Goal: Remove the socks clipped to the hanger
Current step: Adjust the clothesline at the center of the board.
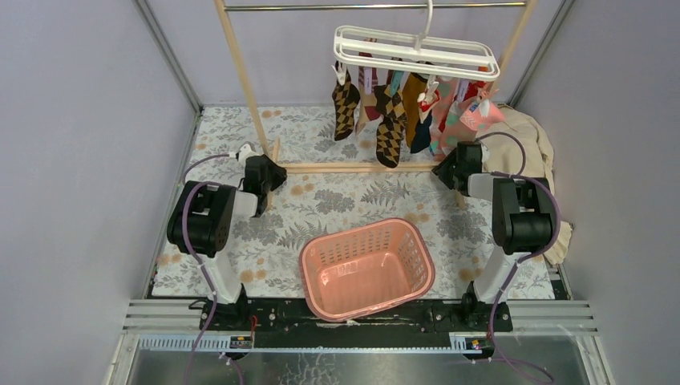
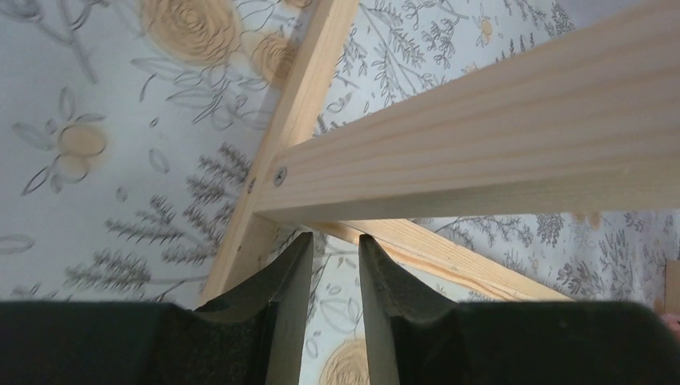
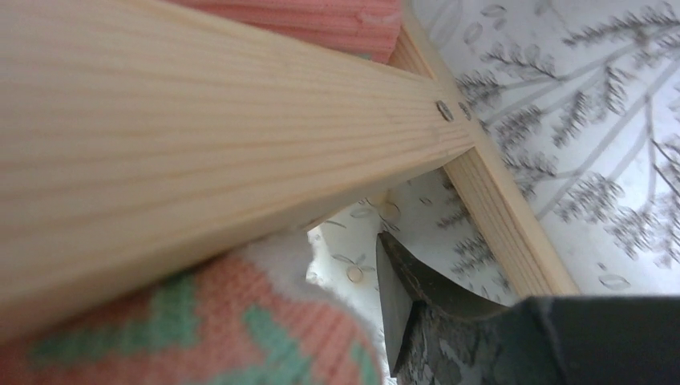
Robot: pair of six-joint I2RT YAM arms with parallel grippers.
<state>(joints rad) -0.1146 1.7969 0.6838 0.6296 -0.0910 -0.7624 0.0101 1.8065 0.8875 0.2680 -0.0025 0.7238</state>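
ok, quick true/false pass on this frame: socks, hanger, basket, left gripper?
1. The socks hang clipped to the white hanger. True.
2. The pink basket holds a sock. False: it is empty.
3. The left gripper grips a sock. False: its jaws stand slightly apart with nothing between them, close to the wooden rack near its base.
4. The hanger hooks over the metal rod. True.

we log: pink basket [image 1: 358,235] nearer than and between left gripper [image 1: 277,172] and right gripper [image 1: 441,171] | wooden rack [image 1: 243,80] base bar spans gripper to gripper, close ahead of both | metal rod [image 1: 321,7] high beyond them | beige cloth [image 1: 533,136] just right of right gripper | floral mat [image 1: 337,200] underneath
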